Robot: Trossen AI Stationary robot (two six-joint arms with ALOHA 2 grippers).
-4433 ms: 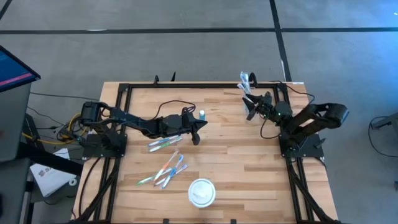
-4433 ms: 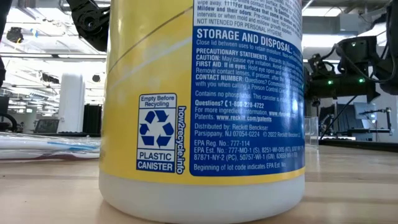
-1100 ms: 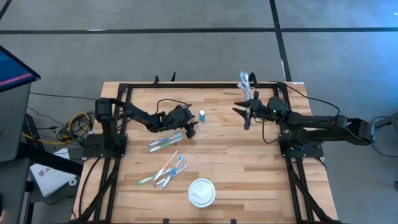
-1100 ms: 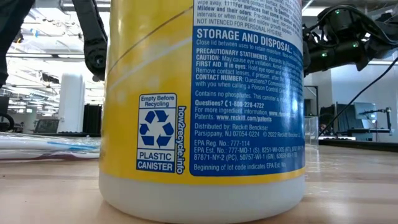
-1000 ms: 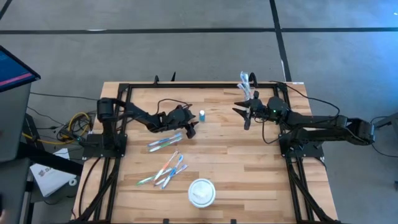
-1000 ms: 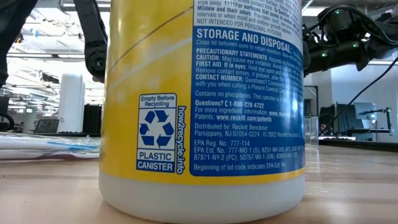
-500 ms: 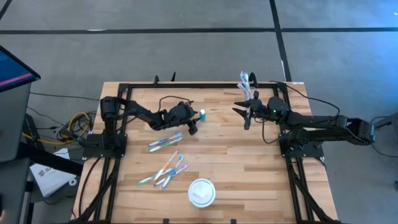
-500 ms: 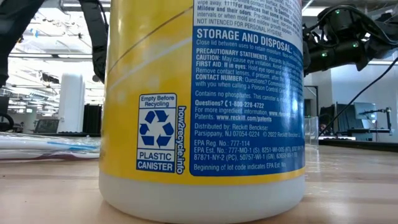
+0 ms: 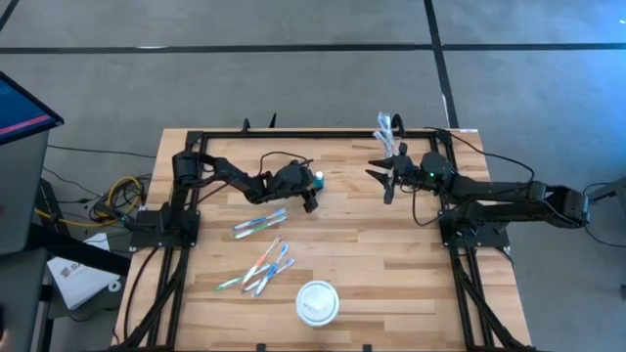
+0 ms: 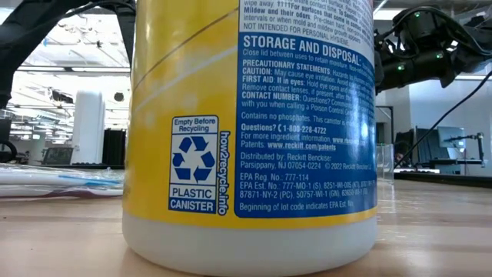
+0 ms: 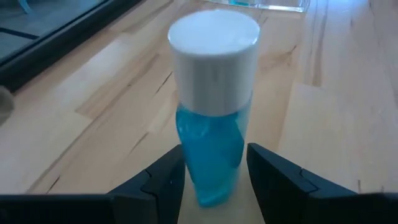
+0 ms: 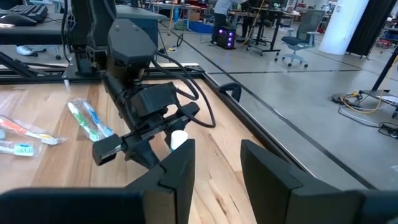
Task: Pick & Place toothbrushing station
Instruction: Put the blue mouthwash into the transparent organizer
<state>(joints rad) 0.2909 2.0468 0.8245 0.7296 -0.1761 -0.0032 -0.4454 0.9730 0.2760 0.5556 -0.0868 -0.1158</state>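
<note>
Two dark arms work over the wooden table (image 9: 381, 244). In the high view the left gripper (image 9: 312, 196) sits a little above the frame's centre, reaching rightward, with a small blue-and-white tube (image 9: 318, 180) standing upright just at its tip. The left wrist view shows that tube (image 11: 213, 112) close up: a white cap over a clear blue body, its lower part standing between the two dark fingers (image 11: 163, 180). The fingers are spread apart, one on each side of the tube, with a narrow strip of wood visible between each finger and the blue body, so they do not grip it.

The right gripper (image 9: 383, 180) hovers in the upper right part of the high view, its fingers apart and holding nothing; just above it, at the table's top edge, stands a bundle of pale toothbrushes (image 9: 387, 129) in a clear holder.

Below and left of the left gripper, two wrapped toothbrushes (image 9: 259, 224) lie on the wood, and a looser cluster of toothbrushes (image 9: 262, 268) lies farther down. A round white disc (image 9: 317, 301) sits near the bottom edge. In the low view a large yellow canister (image 10: 254, 131) fills most of the frame.
</note>
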